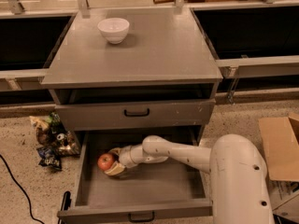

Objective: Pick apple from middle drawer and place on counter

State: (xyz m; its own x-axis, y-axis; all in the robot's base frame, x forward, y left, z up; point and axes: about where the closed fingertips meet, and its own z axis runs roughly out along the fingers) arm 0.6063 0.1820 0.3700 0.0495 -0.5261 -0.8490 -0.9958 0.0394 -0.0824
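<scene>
The apple, small and red, lies on the floor of the open middle drawer, at its left side. My gripper reaches down into the drawer from the right. Its fingers sit around the apple's right side, one behind it and one in front, and they look open. The white arm runs from my base at the lower right. The grey counter is the slab above the drawers.
A white bowl stands on the counter's back left. A closed drawer front sits just above the open drawer. Snack bags lie on the floor at the left. A cardboard box lies at the right.
</scene>
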